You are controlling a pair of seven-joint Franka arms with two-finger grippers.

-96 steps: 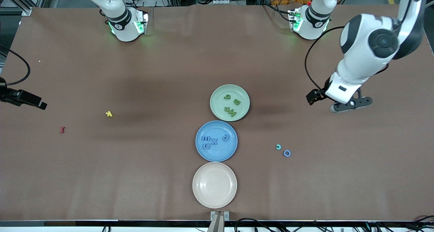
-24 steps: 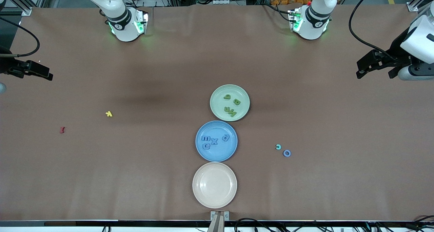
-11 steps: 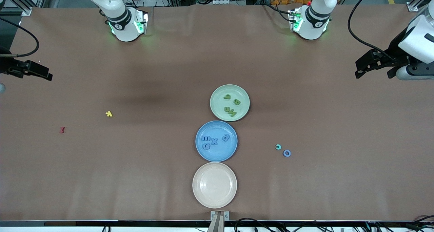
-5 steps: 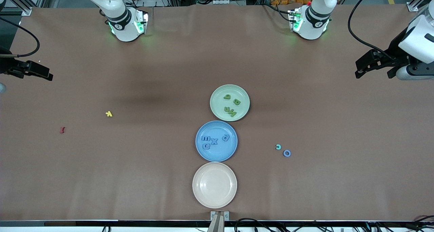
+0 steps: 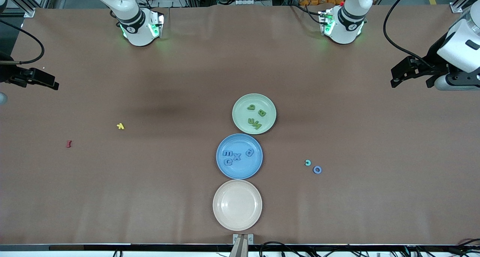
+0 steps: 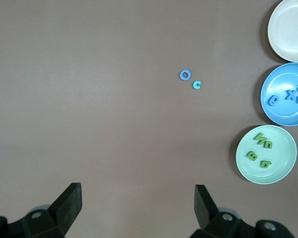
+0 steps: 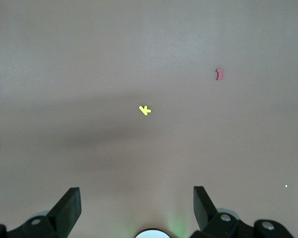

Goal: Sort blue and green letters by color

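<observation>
Four olive-green letters (image 5: 256, 116) lie in the pale green plate (image 5: 240, 114). Four mid-blue letters (image 5: 234, 157) lie in the blue plate (image 5: 240, 170), which sits just nearer the front camera. The left wrist view shows the same green letters (image 6: 260, 148) and blue letters (image 6: 290, 95) in their plates. My left gripper (image 5: 452, 82) hangs open and empty over the left arm's end of the table, well away from the plates; its jaws (image 6: 138, 206) frame bare mat. My right gripper (image 5: 2, 98) hangs open and empty (image 7: 137, 206) over the right arm's end.
An empty cream plate (image 5: 237, 204) sits nearest the front camera, touching the blue one. A teal c (image 5: 308, 163) and a periwinkle O (image 5: 317, 170) lie toward the left arm's end. A yellow k (image 5: 120, 126) and a dark red letter (image 5: 68, 143) lie toward the right arm's end.
The left arm has drawn back from beside the green plate to the table's end and barely drifts in the last second. The right arm shifted slightly. No letter has moved.
</observation>
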